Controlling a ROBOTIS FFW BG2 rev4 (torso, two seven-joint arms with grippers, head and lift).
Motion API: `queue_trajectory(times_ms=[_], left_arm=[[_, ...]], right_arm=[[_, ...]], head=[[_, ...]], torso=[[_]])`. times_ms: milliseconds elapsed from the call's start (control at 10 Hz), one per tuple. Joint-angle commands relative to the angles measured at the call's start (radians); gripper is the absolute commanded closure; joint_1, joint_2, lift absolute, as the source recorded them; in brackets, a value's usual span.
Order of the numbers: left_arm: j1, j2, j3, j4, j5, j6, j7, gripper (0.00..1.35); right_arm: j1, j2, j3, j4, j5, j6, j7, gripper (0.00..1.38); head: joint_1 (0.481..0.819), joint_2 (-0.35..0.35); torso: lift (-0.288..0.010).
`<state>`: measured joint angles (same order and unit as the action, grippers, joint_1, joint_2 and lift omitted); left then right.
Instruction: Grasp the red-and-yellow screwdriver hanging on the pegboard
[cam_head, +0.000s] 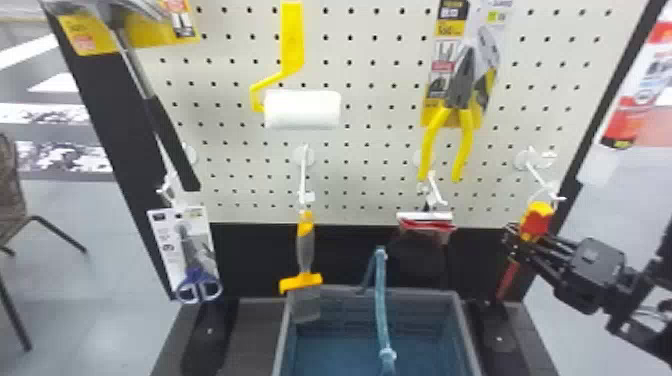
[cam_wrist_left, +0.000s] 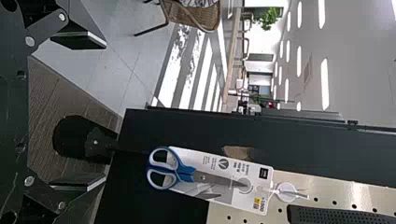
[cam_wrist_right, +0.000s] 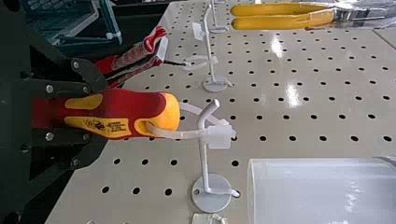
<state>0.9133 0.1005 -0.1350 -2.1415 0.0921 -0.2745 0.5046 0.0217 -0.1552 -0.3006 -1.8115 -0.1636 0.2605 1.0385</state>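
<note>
At the pegboard's lower right in the head view, my right gripper (cam_head: 521, 244) is closed around the handle of the red-and-yellow screwdriver (cam_head: 537, 220). Its red shaft slants down below the fingers. The right wrist view has the right gripper (cam_wrist_right: 100, 114) with a finger on either side of the screwdriver (cam_wrist_right: 149, 105) handle. A clear loop from the handle's yellow end still passes around the white hook (cam_wrist_right: 204, 154). In the left wrist view, my left gripper (cam_wrist_left: 103, 111) stands open and holds nothing, with the blue-handled scissors (cam_wrist_left: 170, 169) beyond it.
Pliers (cam_head: 465, 110), a paint roller (cam_head: 302, 109), a scraper (cam_head: 305, 250) and a hammer (cam_head: 170, 135) hang on the pegboard (cam_head: 370, 180). Left of the screwdriver hangs a red-and-white item (cam_head: 426, 220). A grey-blue bin (cam_head: 465, 340) with an upright blue handle stands below.
</note>
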Motion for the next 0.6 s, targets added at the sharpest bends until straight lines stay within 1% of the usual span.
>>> queue_trajectory(times_ms=[0,500], left_arm=[[0.0,0.001,0.0,0.0,0.0,0.0,0.0,0.28],[0.0,-0.001,0.0,0.0,0.002,0.0,0.0,0.28]], right_arm=[[0.002,0.0,0.0,-0.004,-0.001,-0.003,-0.002,1.17],[0.005,0.0,0.0,-0.006,0.003,-0.003,-0.003,1.17]], head=[[0.549,0.0],[0.549,0.0]], torso=[[-0.1],[-0.1]])
